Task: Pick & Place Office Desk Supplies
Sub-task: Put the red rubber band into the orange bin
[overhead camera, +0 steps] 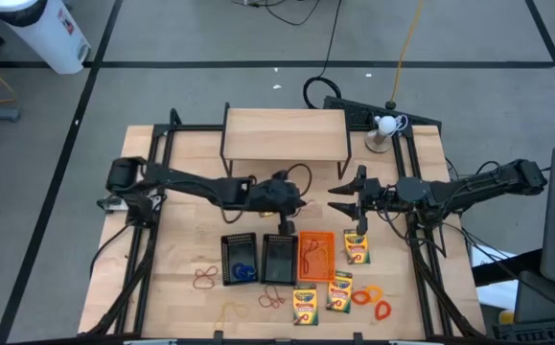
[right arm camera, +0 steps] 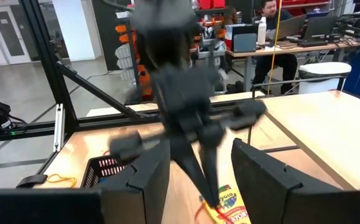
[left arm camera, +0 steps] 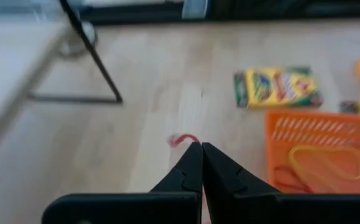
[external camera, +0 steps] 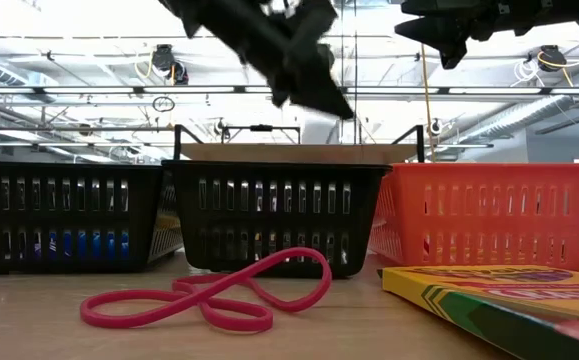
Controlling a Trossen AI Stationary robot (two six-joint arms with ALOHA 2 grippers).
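My left gripper (overhead camera: 303, 201) hangs above the table's middle, in front of the wooden shelf, shut on a red rubber band (left arm camera: 183, 139). My right gripper (overhead camera: 339, 196) stands open just to its right, pointing level at it, holding nothing. Two black mesh trays (overhead camera: 240, 257) (overhead camera: 279, 257) and an orange one (overhead camera: 316, 254) stand in a row on the table nearer the front. The orange tray (left arm camera: 316, 134) holds rubber bands. Crayon boxes (overhead camera: 356, 247) (overhead camera: 306, 305) (overhead camera: 339, 290) lie flat around it. My left gripper pinches the red rubber band between its two fingertips (left arm camera: 195, 155). A small bit of the band (left arm camera: 181, 140) sticks out beyond the tips. The fingers slant downward from the table's left. In the right wrist view the band (right arm camera: 203, 211) hangs below the tips.
Loose rubber bands lie on the table: red (overhead camera: 205, 278), yellow (overhead camera: 231, 311), orange (overhead camera: 368, 292) and red (overhead camera: 382, 309). The wooden shelf (overhead camera: 285, 134) stands at the back, with a white ball on a stand (overhead camera: 384, 126) at the back right.
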